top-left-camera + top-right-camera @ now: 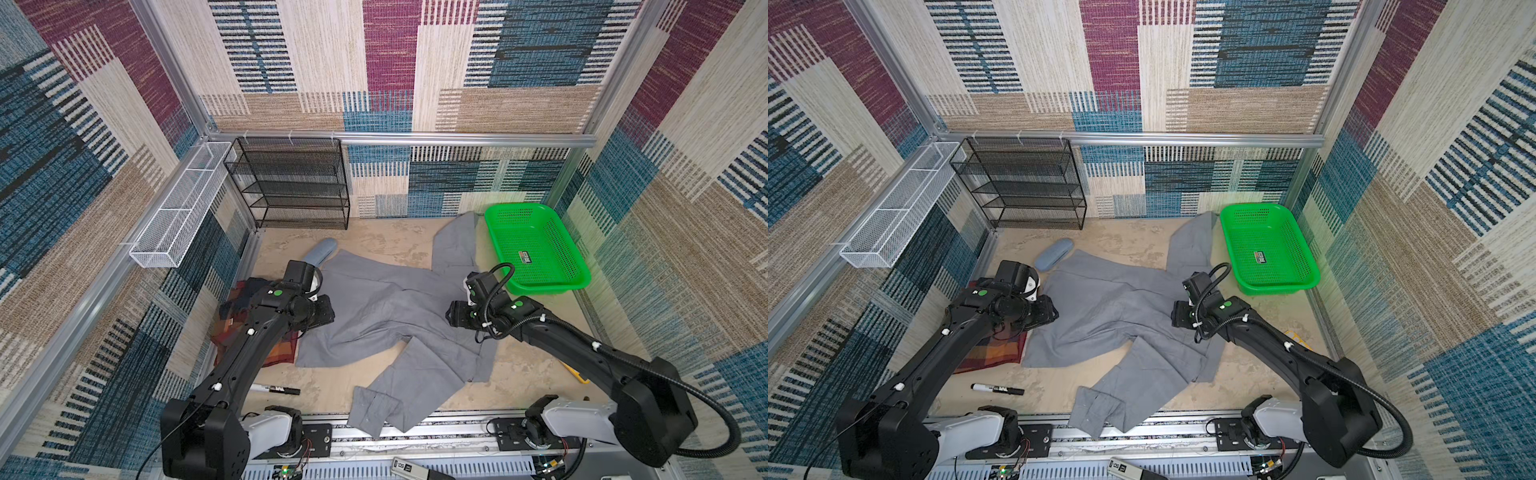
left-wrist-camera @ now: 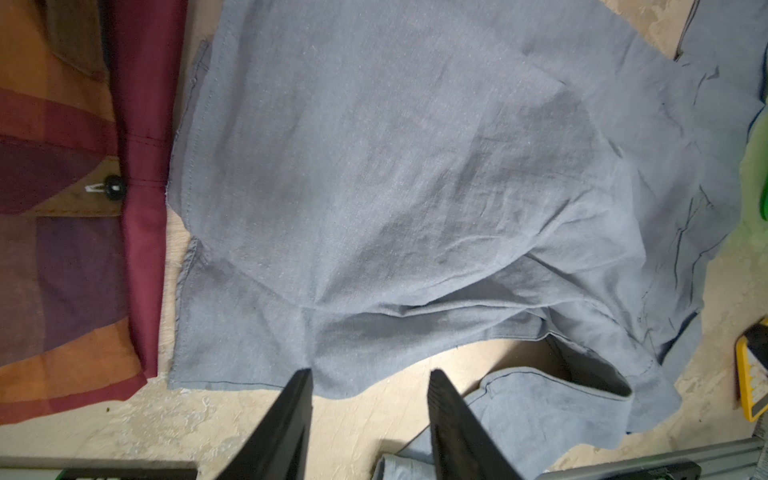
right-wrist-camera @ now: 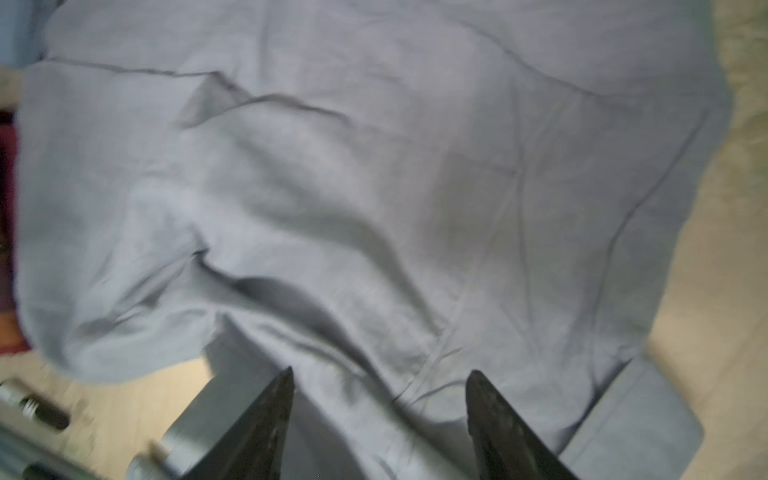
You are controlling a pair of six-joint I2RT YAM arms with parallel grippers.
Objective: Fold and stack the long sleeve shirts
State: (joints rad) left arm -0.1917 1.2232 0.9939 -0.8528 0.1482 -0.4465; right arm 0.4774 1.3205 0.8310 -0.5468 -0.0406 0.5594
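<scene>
Grey shirt (image 1: 386, 307) lies spread and rumpled on the desk (image 1: 374, 245) under left hand (image 2: 370, 374) and right hand (image 3: 380, 374), both gaping and empty; light, limp cloth, probably best pinched at hem or shoulder seams; one sleeve just beside green basket (image 1: 536, 224), plaid shirt (image 2: 62, 249) well apart from that basket.

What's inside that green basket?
Only a small dark label shows on the floor of the green basket; no clothes. Its near wall hides a strip of the floor.
</scene>
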